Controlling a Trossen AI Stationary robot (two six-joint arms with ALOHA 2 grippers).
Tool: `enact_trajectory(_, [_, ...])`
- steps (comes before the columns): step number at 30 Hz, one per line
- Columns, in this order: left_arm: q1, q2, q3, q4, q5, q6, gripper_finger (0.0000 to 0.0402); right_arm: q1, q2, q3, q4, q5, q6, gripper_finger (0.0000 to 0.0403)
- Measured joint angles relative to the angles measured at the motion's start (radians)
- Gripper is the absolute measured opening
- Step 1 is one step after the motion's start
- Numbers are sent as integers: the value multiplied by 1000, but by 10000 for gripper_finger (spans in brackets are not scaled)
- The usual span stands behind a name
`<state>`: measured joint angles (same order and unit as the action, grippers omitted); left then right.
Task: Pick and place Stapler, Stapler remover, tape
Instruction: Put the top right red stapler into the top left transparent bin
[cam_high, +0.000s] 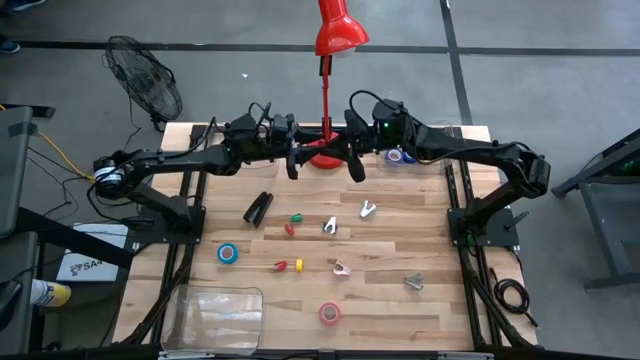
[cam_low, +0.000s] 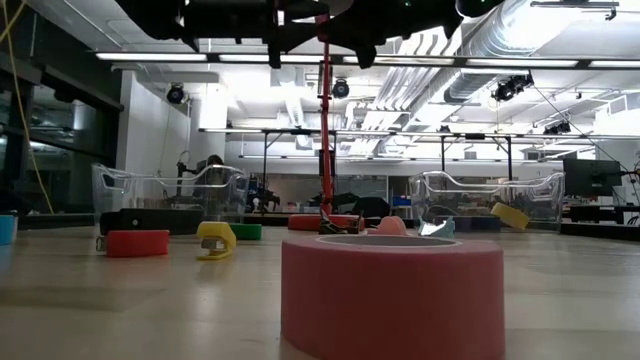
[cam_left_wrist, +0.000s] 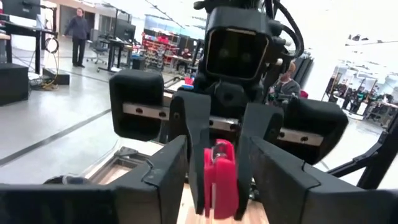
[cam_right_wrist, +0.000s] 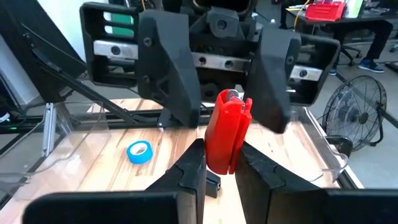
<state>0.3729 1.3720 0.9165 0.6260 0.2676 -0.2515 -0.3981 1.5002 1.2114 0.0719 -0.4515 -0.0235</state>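
Fingers of the right gripper (cam_right_wrist: 222, 152) are pinched on a small red item (cam_right_wrist: 227, 127) just above the red lamp's (cam_high: 340, 30) base. The left gripper (cam_left_wrist: 214, 155) faces it, fingers (cam_left_wrist: 163, 168) spread either side of the same piece, contact not visible. Reads as a handover; can't confirm the item is the staple remover. Progress looks early: the table (cam_high: 400, 300) holds nearly everything loose, and the clear tray (cam_high: 195, 300), far front-left of the lamp, looks empty. The stapler (cam_high: 258, 208) lies front-left of the lamp. Tape is unplaced too — blue roll (cam_high: 228, 253) further front-left, pink roll (cam_high: 329, 313) straight out front, another blue roll (cam_high: 400, 155) just right of the lamp. Room: tight at the lamp pole with both wrists crowded there, open board out front between small scattered bits.
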Motion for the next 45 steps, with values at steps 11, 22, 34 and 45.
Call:
enact_trajectory(11, [0,0,0,-2,33,-15,117,0,0,0,0,7,0,57])
enact_trajectory(22, [0,0,0,-30,53,-23,54,0,0,0,-1,3,-3,57])
enact_trajectory(34, [0,0,0,-40,52,-16,53,0,0,0,-16,6,24,76])
enact_trajectory(45, [-1,0,0,-52,54,-14,53,-2,0,1,-100,26,27,145])
